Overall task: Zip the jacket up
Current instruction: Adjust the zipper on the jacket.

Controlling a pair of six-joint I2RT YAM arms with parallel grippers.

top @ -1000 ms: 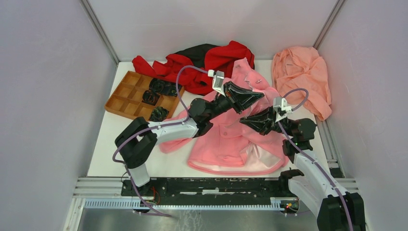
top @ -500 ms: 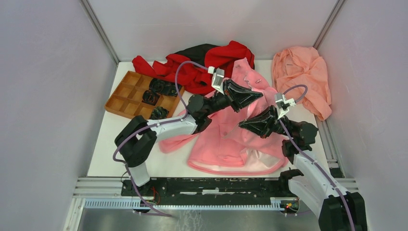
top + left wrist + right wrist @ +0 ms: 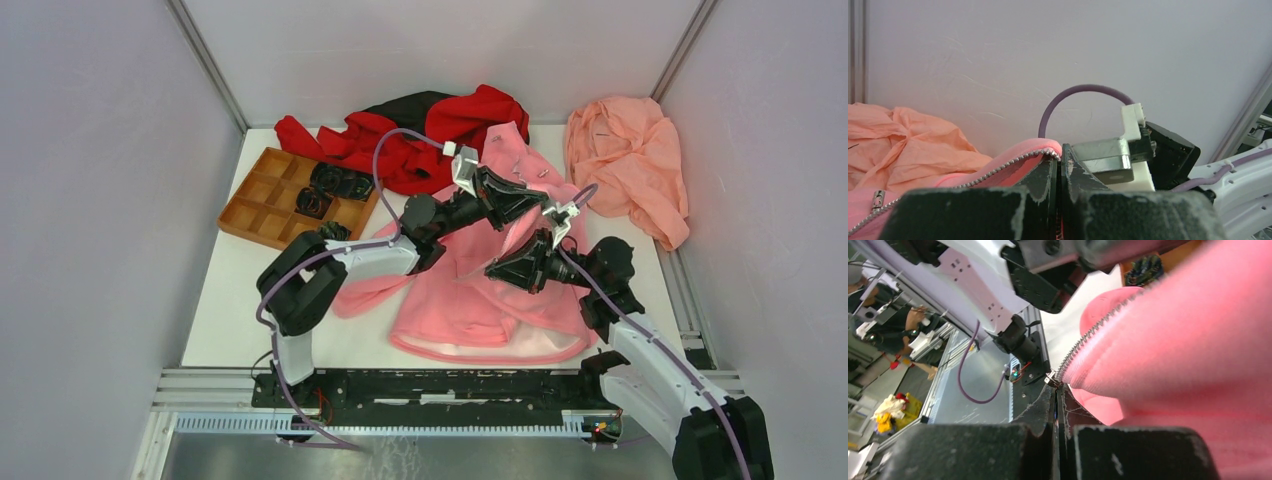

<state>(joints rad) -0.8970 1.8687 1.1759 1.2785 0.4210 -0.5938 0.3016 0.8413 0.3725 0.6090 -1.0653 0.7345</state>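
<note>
Mid-frame, left end effector (image 3: pixel 538 203) clamps the jacket (image 3: pixel 470 310) at its zipper (image 3: pixel 998 167), probably for tension. Lower down, right end effector (image 3: pixel 492 270) pinches it too.

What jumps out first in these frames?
The bright pink jacket lies mid-table, with the left gripper and right gripper both pinched shut on its zipper edge. Behind it are a red-and-black garment at the far edge and a peach cloth far right. An orange divided tray sits left.
</note>
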